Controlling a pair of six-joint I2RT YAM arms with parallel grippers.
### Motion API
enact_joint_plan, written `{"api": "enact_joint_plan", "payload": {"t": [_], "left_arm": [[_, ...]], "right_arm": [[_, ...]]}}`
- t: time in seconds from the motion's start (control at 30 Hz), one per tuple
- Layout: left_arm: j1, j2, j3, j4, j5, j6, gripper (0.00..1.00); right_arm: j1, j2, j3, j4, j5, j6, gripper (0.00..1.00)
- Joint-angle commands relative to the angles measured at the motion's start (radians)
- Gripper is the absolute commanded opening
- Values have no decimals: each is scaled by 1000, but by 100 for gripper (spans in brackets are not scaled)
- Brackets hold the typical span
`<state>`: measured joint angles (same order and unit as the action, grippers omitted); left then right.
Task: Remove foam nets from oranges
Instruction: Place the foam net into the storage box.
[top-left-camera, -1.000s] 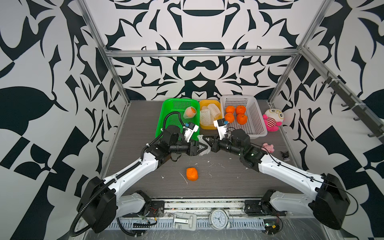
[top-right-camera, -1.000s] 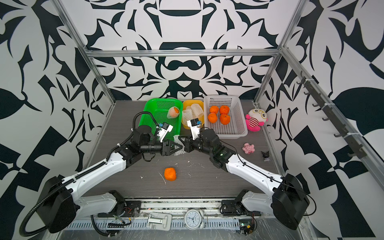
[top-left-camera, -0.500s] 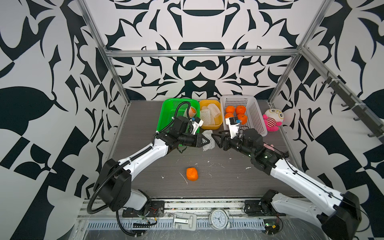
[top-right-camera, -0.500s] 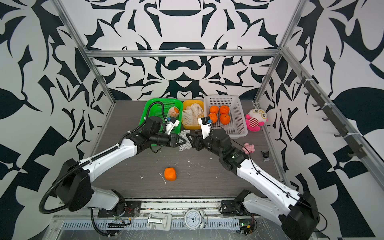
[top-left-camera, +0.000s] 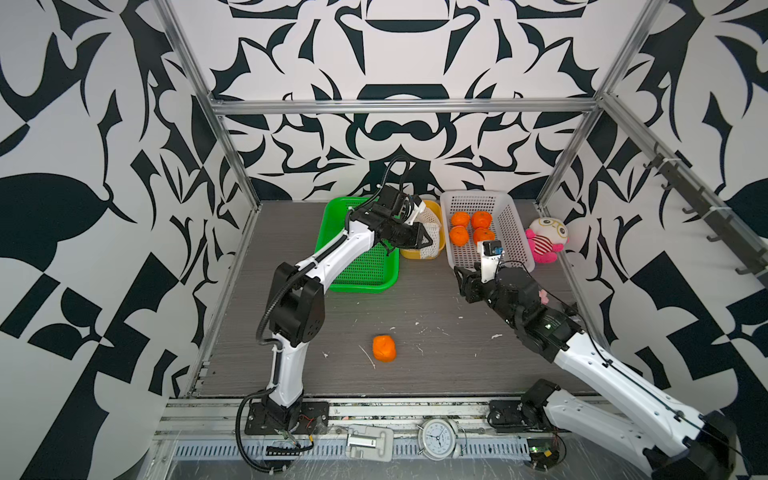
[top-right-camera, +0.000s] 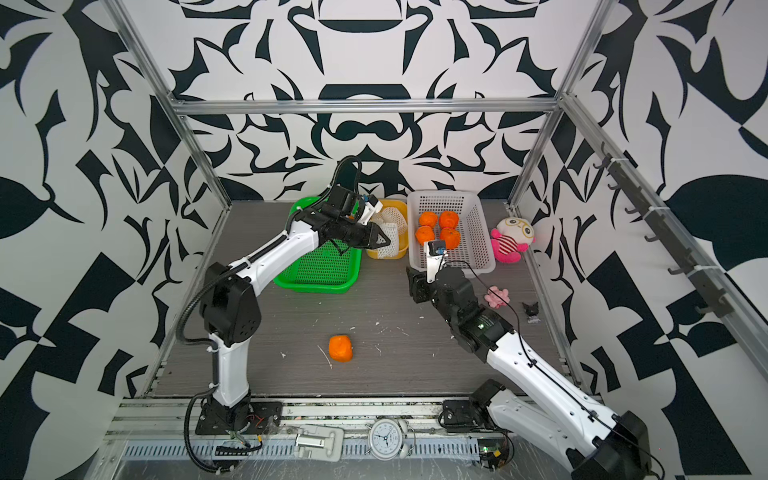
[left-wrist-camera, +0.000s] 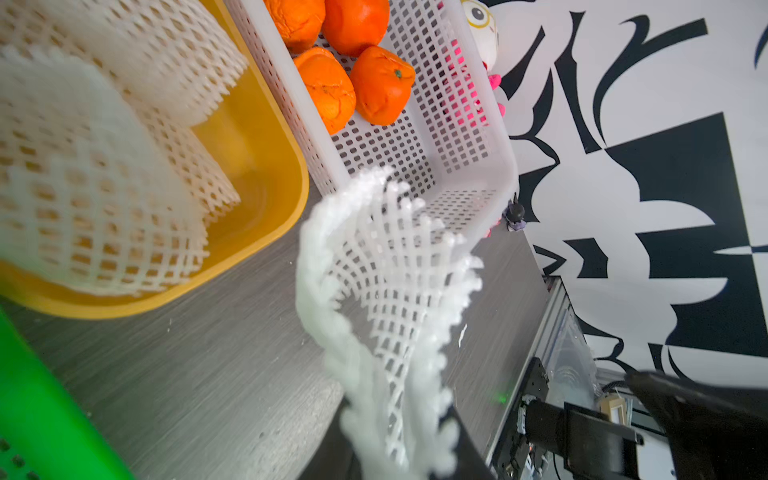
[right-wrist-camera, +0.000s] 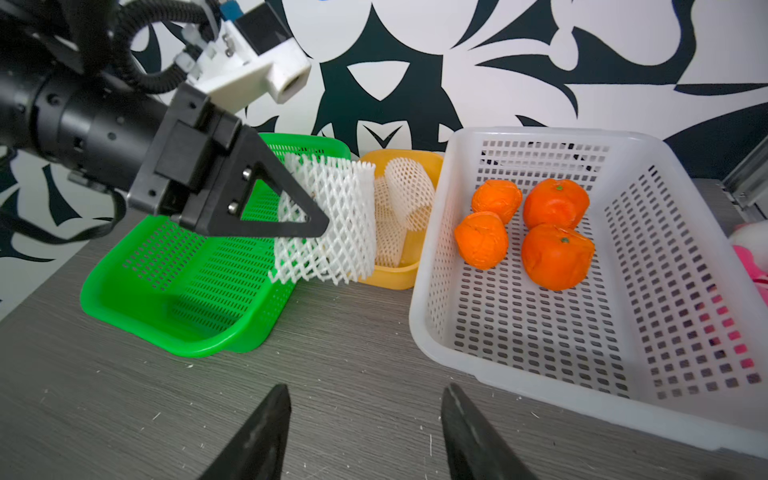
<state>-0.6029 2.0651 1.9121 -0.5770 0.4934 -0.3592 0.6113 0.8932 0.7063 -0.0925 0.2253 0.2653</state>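
White foam net (right-wrist-camera: 345, 216) clamped in my left gripper (right-wrist-camera: 318, 226) | yellow tub (right-wrist-camera: 399, 278) seemingly just beyond those fingers (right-wrist-camera: 270, 229) | right gripper (right-wrist-camera: 366, 390) spread apart, empty

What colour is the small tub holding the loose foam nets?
Yellow-orange. The tub shows best in the left wrist view.

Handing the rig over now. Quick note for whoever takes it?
Left pincer: shut on a net, held up by the yellow tub, not yet dropped.
Right pincer: open, empty, high over the table before the white basket.
Done: four bare oranges in the basket; other nets in the tub.
To do: drop the net; the bare orange on the table likely goes in the basket. Left arm hides part of the green tray; check it.
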Motion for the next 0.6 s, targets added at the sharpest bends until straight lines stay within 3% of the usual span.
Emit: {"api": "enact_joint_plan", "payload": {"t": [0.0, 0.17, 0.47, 0.57], "left_arm": [[9, 93, 148, -160, -35, 63, 24], [15, 229, 326, -210, -93, 66, 24], [14, 383, 465, -168, -174, 79, 25], [13, 400, 450, -115, -182, 94, 25]], "right_arm": [[-5, -10, -6, 22, 52, -17, 61], [-9, -5, -10, 28, 46, -15, 61], [-13, 13, -4, 38, 12, 13, 61], [-13, 18, -4, 37, 4, 21, 61]]}}
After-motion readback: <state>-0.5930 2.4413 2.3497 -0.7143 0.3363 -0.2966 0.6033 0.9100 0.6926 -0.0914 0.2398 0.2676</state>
